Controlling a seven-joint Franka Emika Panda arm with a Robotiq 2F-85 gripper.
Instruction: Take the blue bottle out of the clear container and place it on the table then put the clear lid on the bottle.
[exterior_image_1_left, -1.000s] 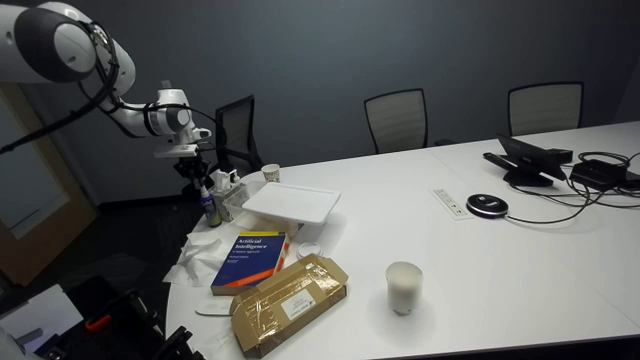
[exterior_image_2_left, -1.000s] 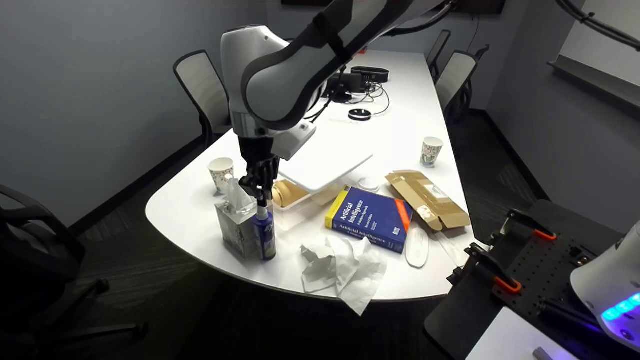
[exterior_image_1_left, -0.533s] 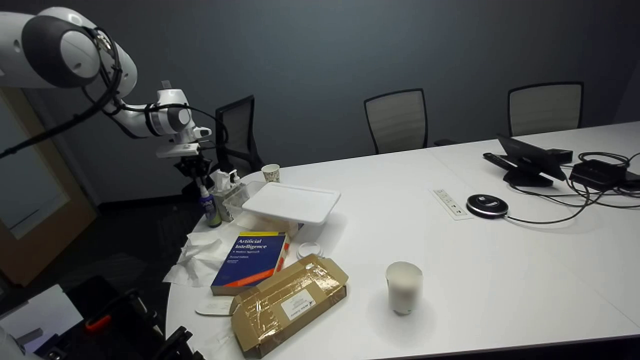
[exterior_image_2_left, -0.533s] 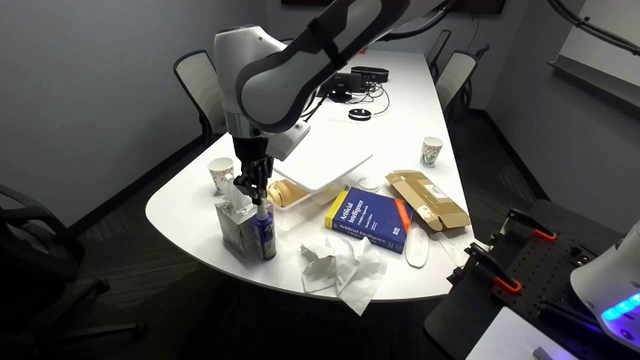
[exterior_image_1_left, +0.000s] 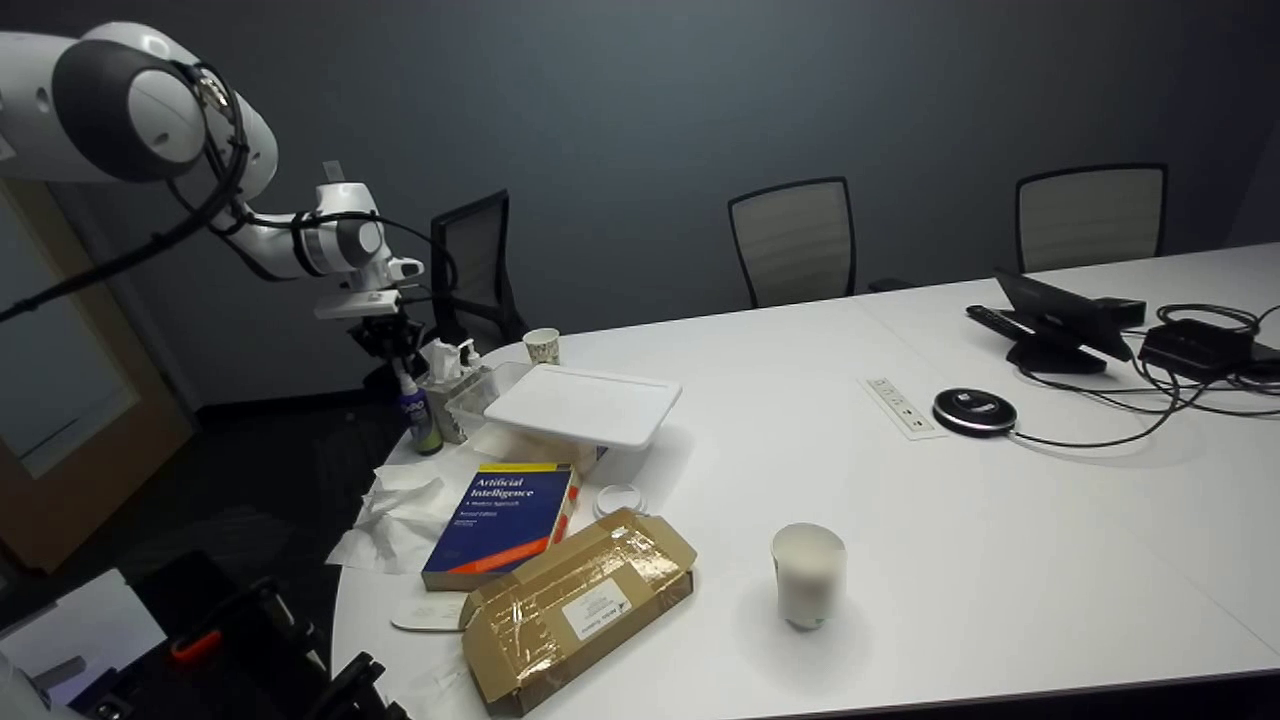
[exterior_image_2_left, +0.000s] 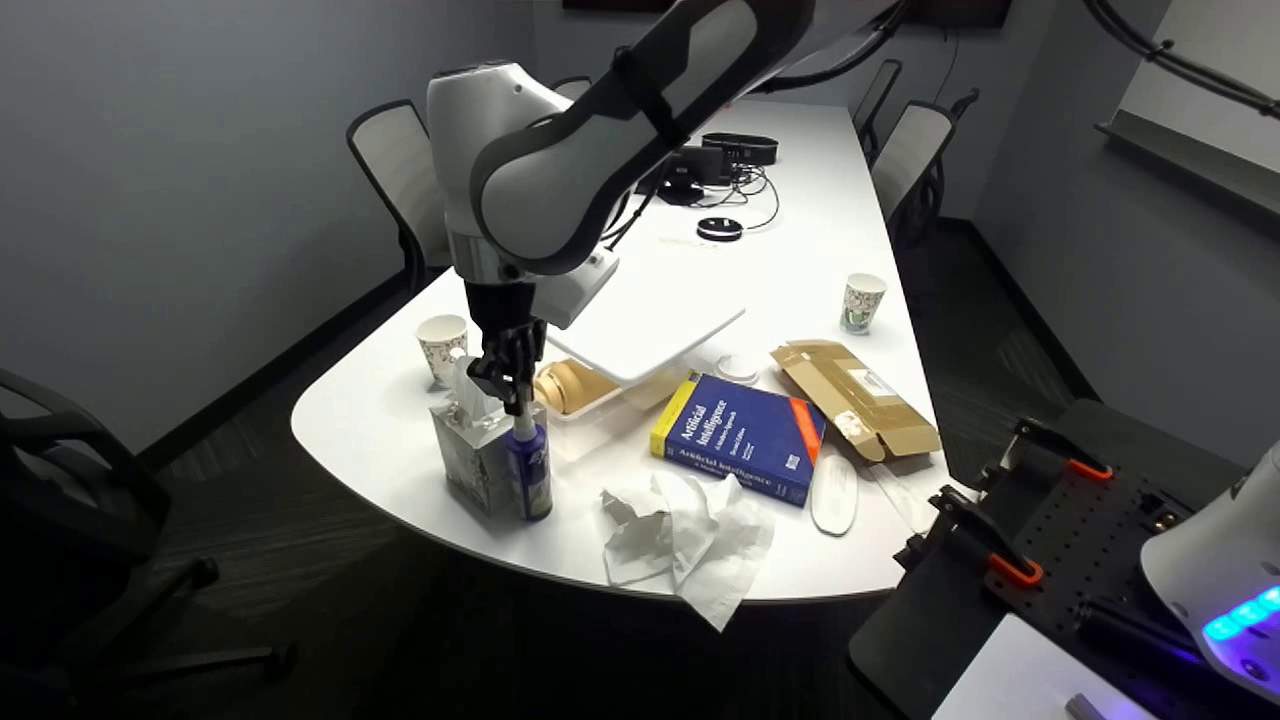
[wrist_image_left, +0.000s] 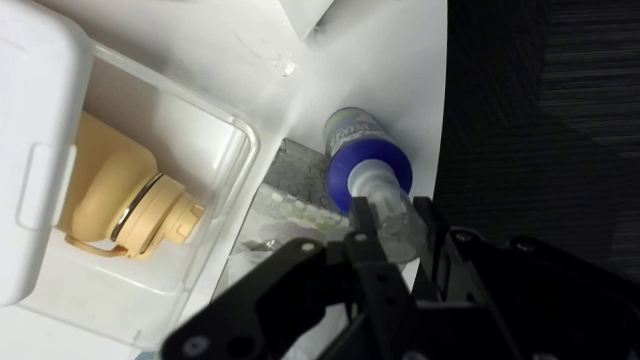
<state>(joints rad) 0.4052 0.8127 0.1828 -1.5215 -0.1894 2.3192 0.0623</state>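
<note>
Wrist view: black fingers (wrist_image_left: 362, 220) a narrow gap apart, one either side of the clear plastic lid (wrist_image_left: 400, 232), w/ the lid filling the gap, i.e. held. Lid is over the white nozzle (wrist_image_left: 369, 172) of the small blue bottle (exterior_image_2_left: 531, 470); full seating can't be told. Bottle stands upright on the white-topped table (exterior_image_2_left: 370, 420), v. close to its curved short edge, toward one rounded corner. Just beside it, silver patterned tissue box (exterior_image_2_left: 472, 470); contact btwn the two unclear. Farther in from that edge, clear rectangular plastic container (wrist_image_left: 195, 130) w/ tan bottle (wrist_image_left: 112, 185) lying inside; flat white cover (exterior_image_1_left: 585, 405) slants partly over it. In both exterior views: crumpled white paper (exterior_image_2_left: 690, 520) on the short edge, overhanging it; thick dark-blue book w/ orange band (exterior_image_2_left: 740, 430), nearer the opposite corner; brown cardboard box (exterior_image_2_left: 850, 400) beyond, nr the long edge; patterned paper cups (exterior_image_2_left: 442, 355), one nr each long edge.
</note>
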